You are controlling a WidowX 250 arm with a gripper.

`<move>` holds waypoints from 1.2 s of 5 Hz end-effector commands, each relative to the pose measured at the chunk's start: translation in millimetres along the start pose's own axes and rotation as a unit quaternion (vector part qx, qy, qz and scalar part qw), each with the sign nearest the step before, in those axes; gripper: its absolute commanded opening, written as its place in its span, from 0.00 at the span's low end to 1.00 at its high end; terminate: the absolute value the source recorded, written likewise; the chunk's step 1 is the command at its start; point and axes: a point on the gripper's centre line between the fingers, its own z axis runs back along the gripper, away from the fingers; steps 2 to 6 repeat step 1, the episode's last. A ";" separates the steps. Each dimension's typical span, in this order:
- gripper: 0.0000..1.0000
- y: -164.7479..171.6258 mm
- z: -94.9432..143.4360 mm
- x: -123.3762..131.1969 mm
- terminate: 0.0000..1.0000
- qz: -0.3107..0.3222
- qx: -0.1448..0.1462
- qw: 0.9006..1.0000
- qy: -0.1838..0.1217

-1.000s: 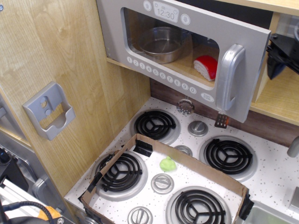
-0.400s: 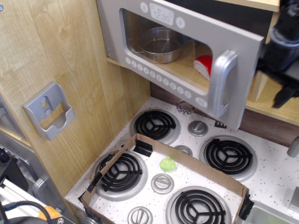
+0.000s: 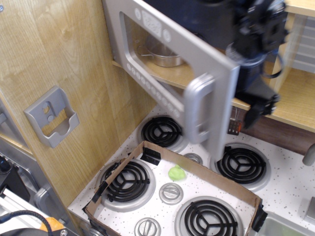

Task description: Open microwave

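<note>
The silver-grey toy microwave's door stands swung well out from the cabinet, hinged at the left, its free edge over the stove. Its chunky silver handle faces me, and the row of round buttons runs along the lower edge. A metal pot shows through the window. My black gripper reaches down just behind the door's free right edge, close to or touching its back. I cannot tell how its jaws stand.
Below is a white toy stove with four black coil burners and knobs. A cardboard frame lies on it around a small green lump. A grey bracket hangs on the wooden wall at left. A wooden shelf is at right.
The door has swung much further open, its handle moving left and toward me. My gripper moved left from the right edge to behind the door's free edge. The red object is now hidden.
</note>
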 end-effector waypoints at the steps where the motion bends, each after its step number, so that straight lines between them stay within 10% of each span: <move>1: 1.00 26.5 15.0 -40.3 1.00 0.052 0.003 0.998 -0.021; 6: 1.00 26.5 15.0 -40.3 1.00 0.052 0.003 0.998 -0.021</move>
